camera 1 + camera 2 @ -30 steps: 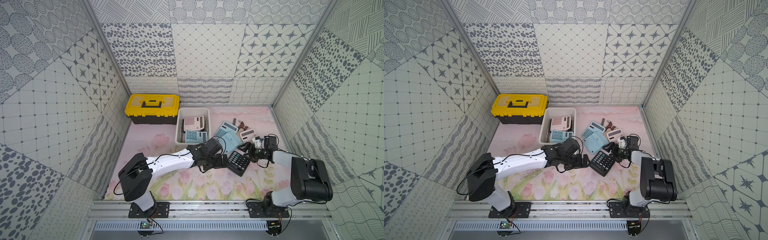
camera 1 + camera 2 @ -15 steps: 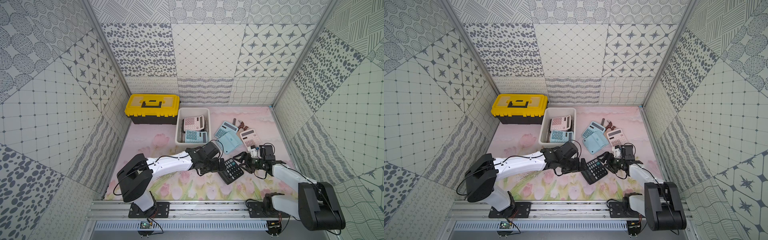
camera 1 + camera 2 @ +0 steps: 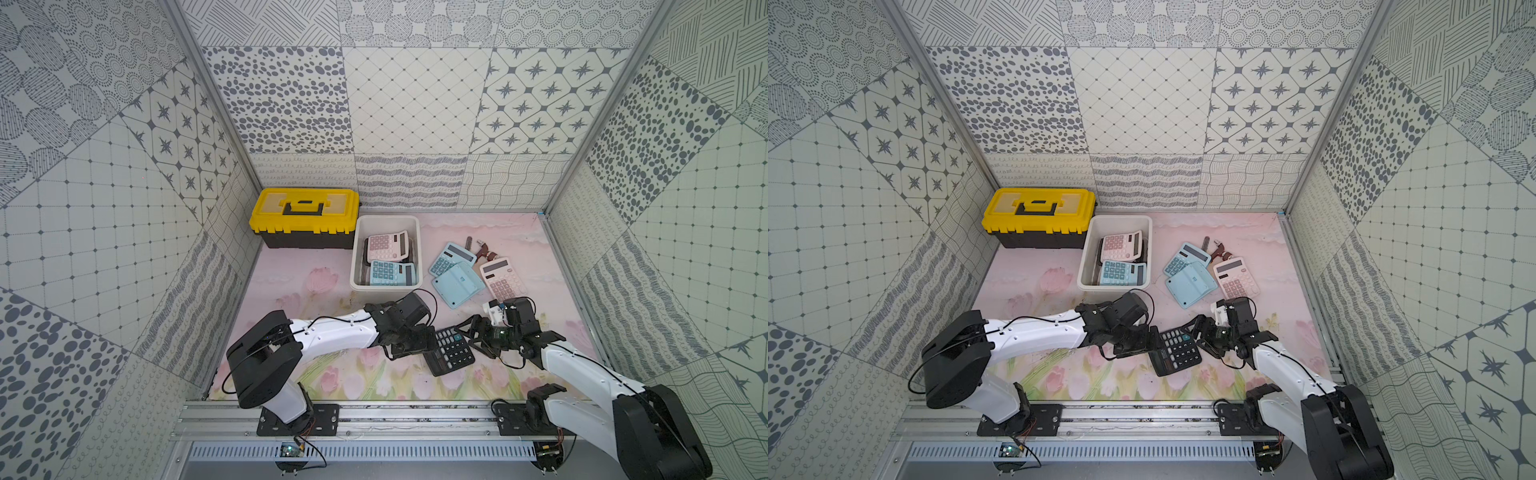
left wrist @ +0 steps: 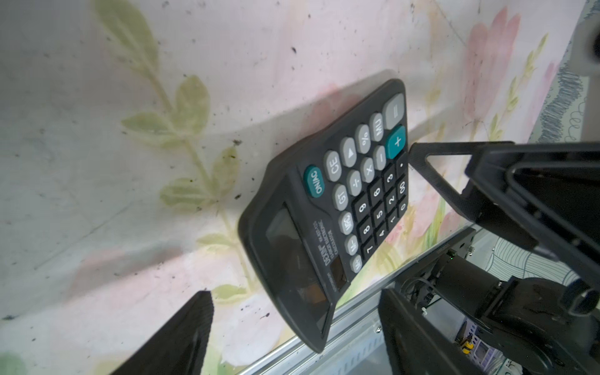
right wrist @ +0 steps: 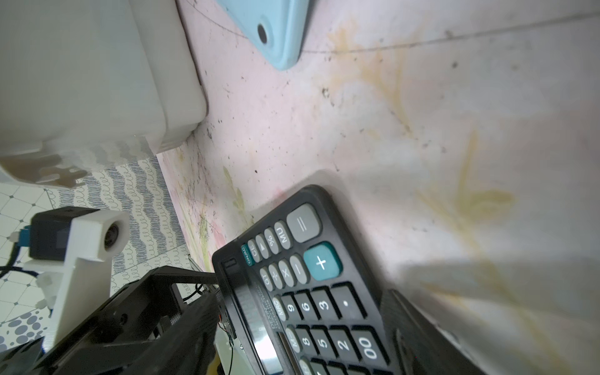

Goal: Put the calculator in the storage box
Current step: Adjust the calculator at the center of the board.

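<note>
Black is the calculator that you handle now, and it is not yet in the storage box. It is near the front of the desk, between your two arms and well apart from the box, tilted and lifted off the floral surface, with its shadow on the desk beside it. Your right end effector is clamped on it along its length: in the right wrist view one finger sits against the display end and the other against the edge below the number keys, and the left wrist view shows a thin fingertip touching that edge beside the "." key. Your left end effector is at the display end with its fingers apart, one on each long side of the calculator; a gap shows on both sides, so it grips nothing. The off-white storage box stands farther back, just beside the yellow-lidded toolbox, and it holds a pink calculator and a blue calculator, both face up. To the right of the box, on the desk, a face-down blue calculator lies near a second pink calculator.
</note>
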`<state>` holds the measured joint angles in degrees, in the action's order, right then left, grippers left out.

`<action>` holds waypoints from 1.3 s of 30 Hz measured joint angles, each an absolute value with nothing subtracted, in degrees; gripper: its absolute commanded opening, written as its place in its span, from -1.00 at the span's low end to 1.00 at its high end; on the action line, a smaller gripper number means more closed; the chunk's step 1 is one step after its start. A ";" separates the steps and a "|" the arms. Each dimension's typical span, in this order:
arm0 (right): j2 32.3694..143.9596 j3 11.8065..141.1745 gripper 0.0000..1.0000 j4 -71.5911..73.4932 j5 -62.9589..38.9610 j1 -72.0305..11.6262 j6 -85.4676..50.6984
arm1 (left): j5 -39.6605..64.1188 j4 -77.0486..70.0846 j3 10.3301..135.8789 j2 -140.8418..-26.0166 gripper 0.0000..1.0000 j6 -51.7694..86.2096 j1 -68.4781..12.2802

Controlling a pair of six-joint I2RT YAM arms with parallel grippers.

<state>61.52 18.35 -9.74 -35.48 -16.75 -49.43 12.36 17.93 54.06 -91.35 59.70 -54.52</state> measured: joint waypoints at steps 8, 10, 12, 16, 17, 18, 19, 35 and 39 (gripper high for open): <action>61.87 18.26 0.68 -9.56 -34.13 -17.65 -50.19 | 12.97 16.51 55.61 -93.45 -0.02 61.39 -54.35; 61.84 18.20 0.68 -9.65 -33.78 -17.67 -50.30 | 12.86 16.64 57.12 -94.26 -0.03 61.34 -54.33; 61.71 18.09 0.68 -9.76 -33.69 -17.69 -50.46 | 12.84 16.56 59.35 -95.72 -0.03 61.23 -54.24; 60.23 17.82 0.69 -11.11 -33.04 -17.87 -50.63 | 12.95 16.78 63.13 -99.00 -0.03 60.58 -53.76; 59.70 17.78 0.68 -11.66 -32.71 -17.89 -50.59 | 12.95 17.12 64.42 -100.18 -0.02 60.16 -53.56; 59.11 17.76 0.68 -12.32 -32.42 -17.93 -50.61 | 12.95 17.50 65.56 -101.19 -0.01 59.79 -53.32; 58.61 17.76 0.68 -12.97 -32.14 -17.93 -50.59 | 13.02 17.78 66.46 -102.00 0.00 59.51 -53.06; 59.92 22.46 0.69 -17.08 -31.51 -13.52 -47.05 | 16.58 24.16 69.84 -100.97 0.77 55.37 -50.26; 61.36 25.63 0.69 -17.65 -33.01 -10.39 -44.77 | 15.97 25.10 67.44 -97.01 0.77 55.29 -50.41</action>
